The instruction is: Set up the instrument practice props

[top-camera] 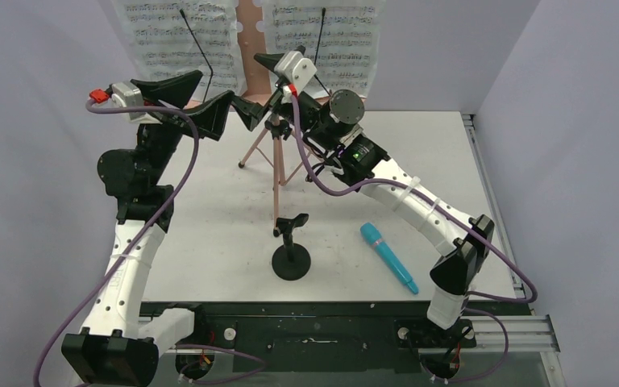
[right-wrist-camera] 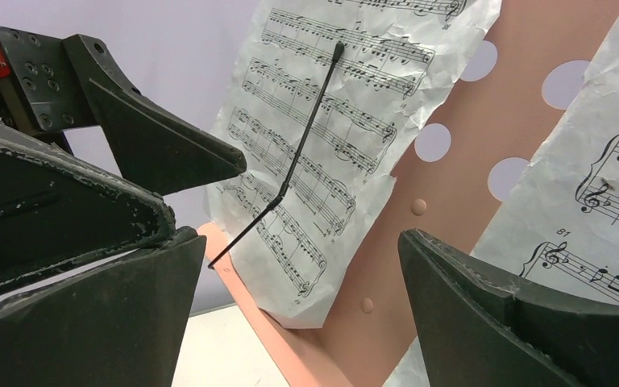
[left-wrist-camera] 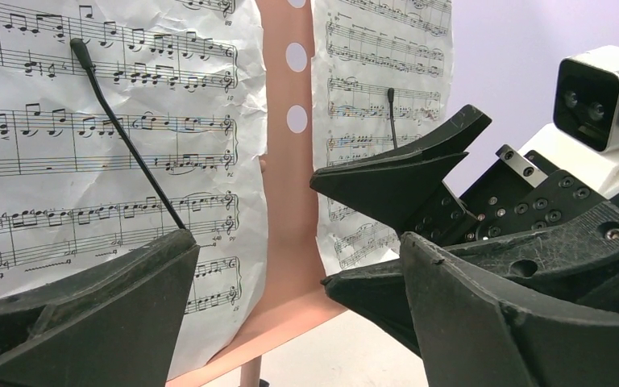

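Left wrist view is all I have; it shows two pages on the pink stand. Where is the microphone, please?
Observer: The microphone lies flat on the table, near the right arm's base, held by nothing.
Operator: And the mic stand?
Observer: The mic stand is upright in front of the tripod legs, toward the arms, its clip empty.

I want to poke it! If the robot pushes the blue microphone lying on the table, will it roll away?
Probably. The microphone is a round tube lying flat on the smooth table, so a sideways nudge would likely roll it. It looks like light plastic, so lifting should be easy, though it might slip when squeezed.
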`<state>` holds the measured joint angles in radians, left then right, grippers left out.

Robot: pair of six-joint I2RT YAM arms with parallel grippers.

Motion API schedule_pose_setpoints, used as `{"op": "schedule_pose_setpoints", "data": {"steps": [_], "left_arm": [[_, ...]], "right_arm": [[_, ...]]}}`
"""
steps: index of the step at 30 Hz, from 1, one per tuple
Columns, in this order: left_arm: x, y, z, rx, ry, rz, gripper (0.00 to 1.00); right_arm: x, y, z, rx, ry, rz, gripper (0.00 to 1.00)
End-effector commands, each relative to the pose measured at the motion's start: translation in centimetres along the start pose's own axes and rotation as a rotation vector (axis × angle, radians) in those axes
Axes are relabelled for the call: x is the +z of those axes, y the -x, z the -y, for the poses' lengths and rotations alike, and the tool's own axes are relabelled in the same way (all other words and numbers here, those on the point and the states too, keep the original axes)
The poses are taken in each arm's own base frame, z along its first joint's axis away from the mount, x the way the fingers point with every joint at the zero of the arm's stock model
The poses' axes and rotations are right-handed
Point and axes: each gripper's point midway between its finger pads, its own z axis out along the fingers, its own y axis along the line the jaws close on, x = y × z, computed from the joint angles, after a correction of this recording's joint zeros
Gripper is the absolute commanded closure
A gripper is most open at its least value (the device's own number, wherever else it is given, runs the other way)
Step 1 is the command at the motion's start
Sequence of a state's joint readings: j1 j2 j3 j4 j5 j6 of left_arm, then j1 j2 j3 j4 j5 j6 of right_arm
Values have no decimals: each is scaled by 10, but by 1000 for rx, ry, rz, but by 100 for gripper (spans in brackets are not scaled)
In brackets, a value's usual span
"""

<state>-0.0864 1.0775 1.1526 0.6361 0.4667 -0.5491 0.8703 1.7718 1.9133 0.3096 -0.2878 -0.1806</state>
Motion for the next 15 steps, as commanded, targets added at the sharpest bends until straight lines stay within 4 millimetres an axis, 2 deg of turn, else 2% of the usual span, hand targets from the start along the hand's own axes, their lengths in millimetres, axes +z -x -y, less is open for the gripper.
{"op": "schedule_pose_setpoints", "data": {"steps": [1,8,12,14,15], "left_arm": [[-6,9,15,31,-39,21,4],[-24,4,8,85,38,-22,3],[-39,-5,0,83,109,-61,3],[-47,-14,-1,91,122,-106,0],[-52,-19,-1,96,127,-130,2]], "right_arm": [[-13,67,3,-40,8,159,6],[-28,60,-7,-30,43,137,3],[-46,49,-17,-16,76,85,0],[-57,40,-23,-7,96,47,5],[-63,35,-26,-3,104,25,6]]}}
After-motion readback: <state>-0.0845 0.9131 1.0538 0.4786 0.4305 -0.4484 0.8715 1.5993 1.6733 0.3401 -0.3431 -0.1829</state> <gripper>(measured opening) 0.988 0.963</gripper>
